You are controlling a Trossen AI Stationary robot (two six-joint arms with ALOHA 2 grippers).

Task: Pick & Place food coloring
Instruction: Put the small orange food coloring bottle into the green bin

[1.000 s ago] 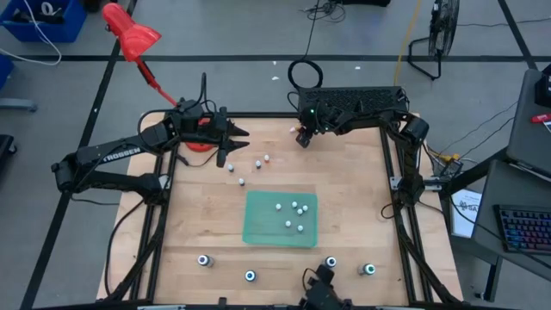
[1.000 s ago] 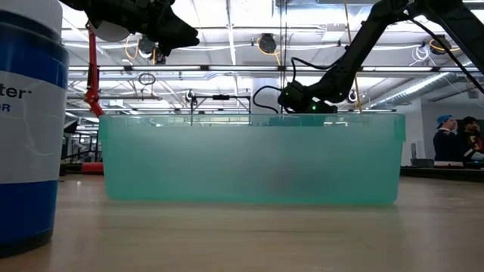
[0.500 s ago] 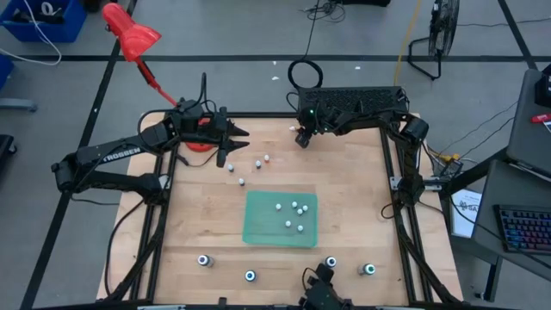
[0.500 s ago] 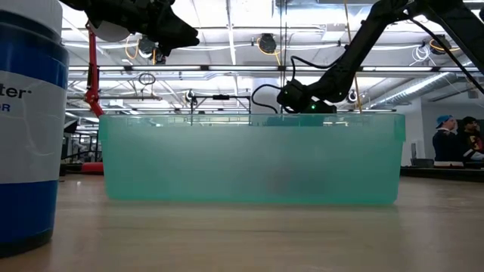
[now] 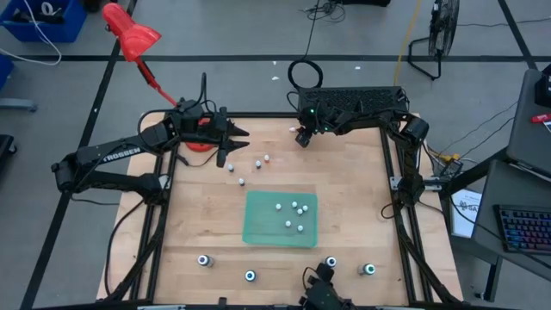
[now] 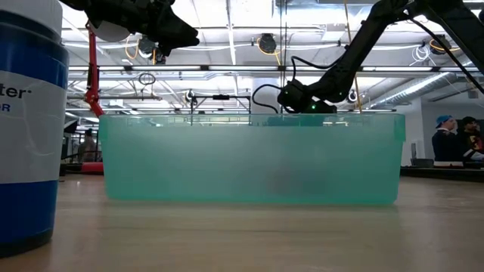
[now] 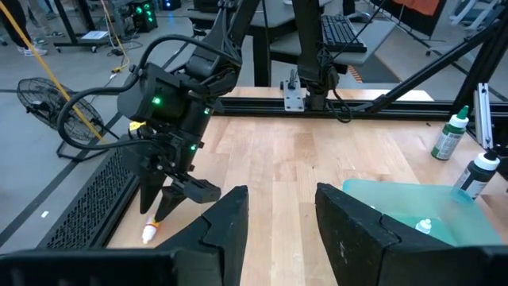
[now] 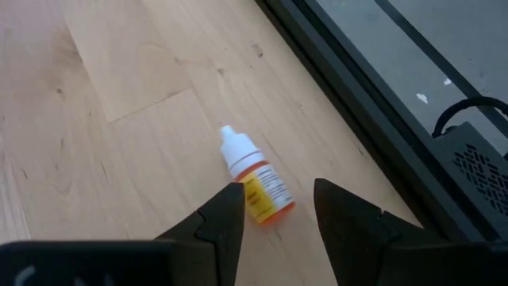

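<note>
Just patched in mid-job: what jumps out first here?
The translucent green bin at the table's centre, with small white bottles inside and more scattered beyond it. At the far edge, the right gripper hangs open just above a lying orange-labelled dropper bottle. The left gripper waits open at the far left, by a red object.

Grey floor [image 5: 258, 34] with dark tape lines — standing fan [image 5: 437, 34], keyboard [image 5: 525, 228] on side desk.
</note>
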